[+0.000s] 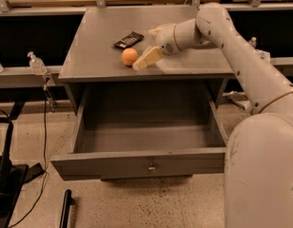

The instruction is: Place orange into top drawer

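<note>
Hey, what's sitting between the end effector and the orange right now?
Nothing. The camera view shows the end effector open over the cabinet top, one finger close beside the orange, with only a sliver of bare grey top between them.

Cream gripper (145, 49) nr orange-col. orange (130, 56); grey top drawer (113, 164).

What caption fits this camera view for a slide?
Open gripper low beside the orange on the cabinet top; the top drawer below stands pulled out.
</note>
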Controlling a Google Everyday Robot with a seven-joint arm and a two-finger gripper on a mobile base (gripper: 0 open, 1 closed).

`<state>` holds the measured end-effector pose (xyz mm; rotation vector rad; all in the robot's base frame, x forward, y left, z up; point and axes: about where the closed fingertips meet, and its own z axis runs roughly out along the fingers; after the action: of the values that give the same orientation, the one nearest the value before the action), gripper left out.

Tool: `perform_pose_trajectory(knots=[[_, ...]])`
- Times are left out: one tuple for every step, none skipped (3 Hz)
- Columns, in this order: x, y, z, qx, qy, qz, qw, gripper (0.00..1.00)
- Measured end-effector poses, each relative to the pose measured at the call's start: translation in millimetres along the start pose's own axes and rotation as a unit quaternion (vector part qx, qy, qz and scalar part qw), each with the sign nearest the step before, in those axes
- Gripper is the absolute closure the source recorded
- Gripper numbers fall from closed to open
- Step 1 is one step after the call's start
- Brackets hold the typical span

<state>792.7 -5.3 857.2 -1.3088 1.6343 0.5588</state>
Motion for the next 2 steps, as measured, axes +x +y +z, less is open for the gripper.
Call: perform_pose_trajectory(knots=[[4.9, 14.9, 22.7, -0.050, -0.017, 0.045, 0.9976, 0.03], [1.8, 23.1, 31.9, -0.074, -0.024, 0.055, 0.9955, 0.25]])
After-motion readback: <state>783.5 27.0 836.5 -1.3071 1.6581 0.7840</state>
